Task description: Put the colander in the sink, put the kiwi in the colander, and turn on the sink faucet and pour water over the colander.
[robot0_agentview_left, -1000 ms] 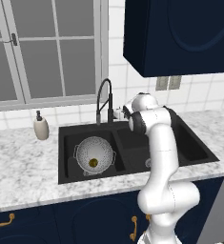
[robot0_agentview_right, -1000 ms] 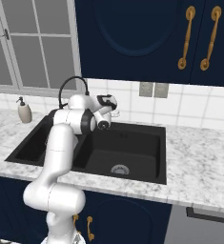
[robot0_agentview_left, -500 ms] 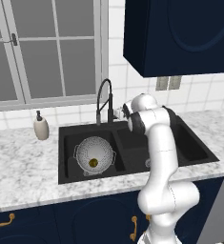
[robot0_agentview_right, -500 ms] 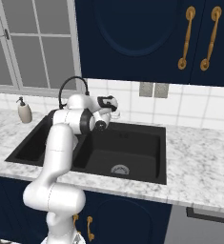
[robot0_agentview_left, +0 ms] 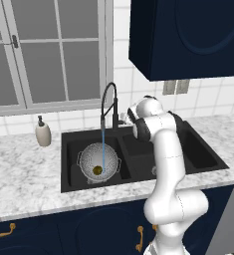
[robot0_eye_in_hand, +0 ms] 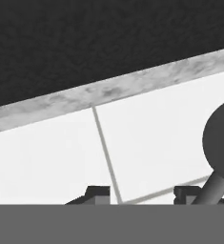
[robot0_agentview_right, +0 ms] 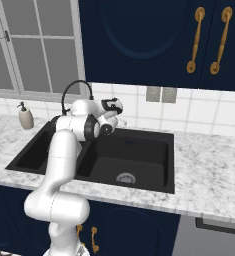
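Pouring water falls just beside the kiwi [robot0_agentview_left: 97,170] inside the colander [robot0_agentview_left: 99,159].

Water streams from the sink faucet [robot0_agentview_left: 108,107] into the colander [robot0_agentview_left: 99,160], which takes up the sink's [robot0_agentview_left: 68,164] left basin with the kiwi [robot0_agentview_left: 97,170] inside. The right basin [robot0_agentview_right: 134,160] lies open. The end effector [robot0_agentview_right: 120,120] sits close to the tiled wall [robot0_eye_in_hand: 161,143], beside the faucet.
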